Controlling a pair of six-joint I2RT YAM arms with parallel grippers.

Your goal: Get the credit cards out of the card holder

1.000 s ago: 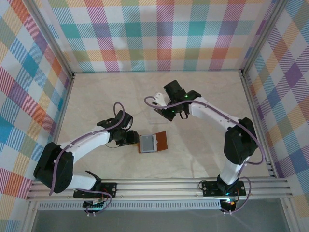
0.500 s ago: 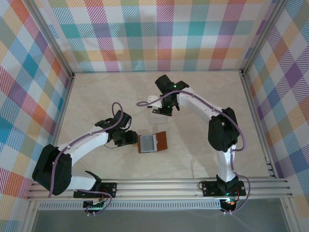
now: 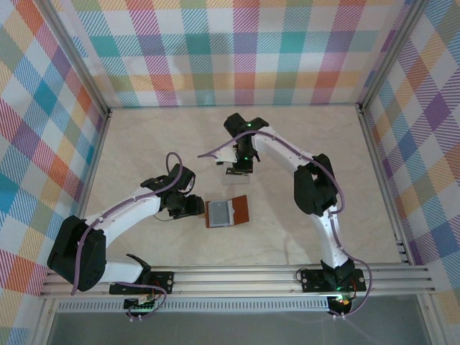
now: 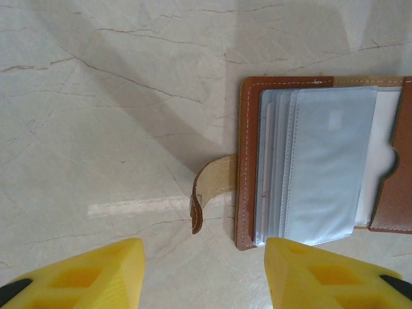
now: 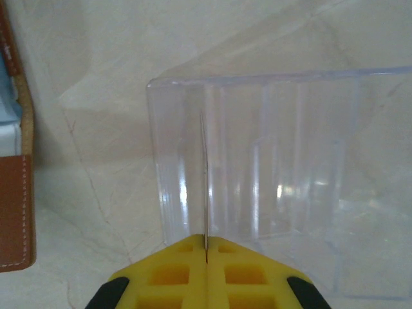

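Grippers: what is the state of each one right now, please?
Left gripper: open, holding nothing.
Right gripper: closed on a thin credit card, seen edge-on.

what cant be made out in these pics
- Right wrist view: the card pinched in the right tool is edge-on, so its face and colour are hidden.
- Left wrist view: the card holder is cut off by the right edge; its cloudy sleeves hide whether cards remain.
- Right wrist view: the clear tray runs off the right edge, its near wall behind the tool.
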